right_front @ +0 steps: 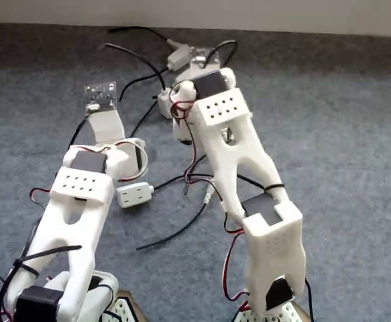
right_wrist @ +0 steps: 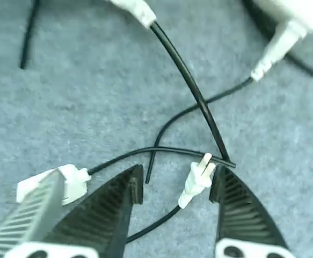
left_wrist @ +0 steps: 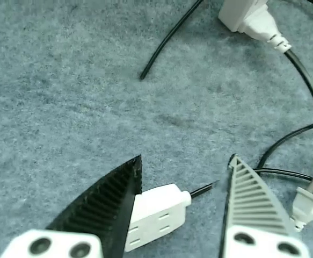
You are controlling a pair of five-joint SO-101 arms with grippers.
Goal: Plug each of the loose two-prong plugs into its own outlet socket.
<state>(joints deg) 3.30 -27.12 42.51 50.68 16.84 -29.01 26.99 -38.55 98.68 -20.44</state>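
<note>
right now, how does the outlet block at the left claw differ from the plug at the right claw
The outlet block is boxy with slots in its face; the plug is slim with two bare prongs. The outlet block lies between the fingers of the open left claw, the plug between those of the open right claw. Both are white and lie ungripped on the grey carpet.

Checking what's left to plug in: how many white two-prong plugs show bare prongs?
1: white two-prong plug on the carpet between the right gripper's fingers; the arms may hide others.
</note>
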